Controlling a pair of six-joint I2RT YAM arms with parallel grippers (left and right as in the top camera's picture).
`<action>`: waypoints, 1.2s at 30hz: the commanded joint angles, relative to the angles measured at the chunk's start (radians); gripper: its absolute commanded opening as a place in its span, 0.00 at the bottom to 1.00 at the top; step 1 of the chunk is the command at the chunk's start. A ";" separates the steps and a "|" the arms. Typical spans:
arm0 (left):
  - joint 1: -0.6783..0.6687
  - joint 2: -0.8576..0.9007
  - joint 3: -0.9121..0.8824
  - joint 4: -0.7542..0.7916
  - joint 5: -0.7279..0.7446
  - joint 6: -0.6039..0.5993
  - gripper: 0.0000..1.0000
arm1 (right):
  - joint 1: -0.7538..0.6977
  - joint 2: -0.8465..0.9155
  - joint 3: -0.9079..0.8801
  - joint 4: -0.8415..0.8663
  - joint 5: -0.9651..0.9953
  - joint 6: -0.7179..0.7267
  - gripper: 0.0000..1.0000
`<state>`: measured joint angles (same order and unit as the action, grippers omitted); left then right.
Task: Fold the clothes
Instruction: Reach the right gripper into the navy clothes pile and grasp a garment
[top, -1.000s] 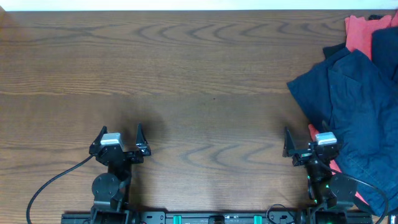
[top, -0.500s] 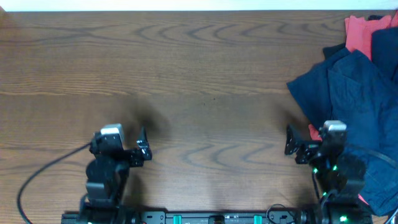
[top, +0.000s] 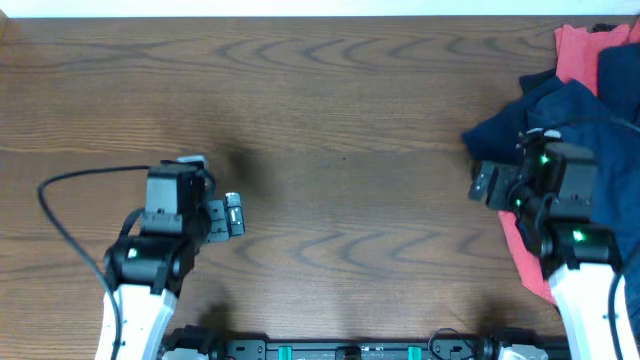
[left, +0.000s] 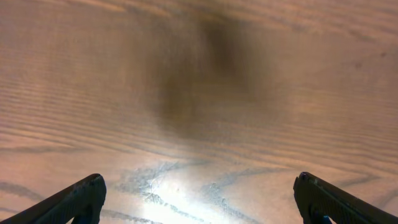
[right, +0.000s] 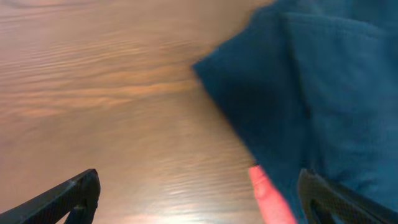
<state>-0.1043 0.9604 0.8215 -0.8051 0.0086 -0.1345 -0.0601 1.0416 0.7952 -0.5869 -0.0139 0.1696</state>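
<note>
The clothes (top: 600, 110) — a crumpled heap of dark navy cloth with coral-red showing at its far end and near edge — lie against the right edge of the tabletop (top: 340, 100), reaching its far right corner. The right fingers (right: 74, 196) stand wide apart, gripping nothing, above the heap's left margin. The left fingers (left: 81, 199) — equally spread and empty — hang over bare wood towards the near left corner.
</note>
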 joint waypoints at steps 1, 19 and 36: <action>0.008 0.052 0.017 -0.011 0.007 -0.010 0.98 | -0.064 0.093 0.015 -0.001 0.310 0.114 0.99; 0.008 0.091 0.017 -0.017 0.007 -0.010 0.98 | -0.304 0.506 0.014 0.007 0.178 0.260 0.58; 0.008 0.091 0.016 -0.017 0.007 -0.010 0.98 | -0.264 0.296 0.185 0.015 -0.330 -0.002 0.01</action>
<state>-0.1043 1.0492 0.8215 -0.8169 0.0162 -0.1345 -0.3531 1.4372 0.8814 -0.5903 -0.0784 0.2871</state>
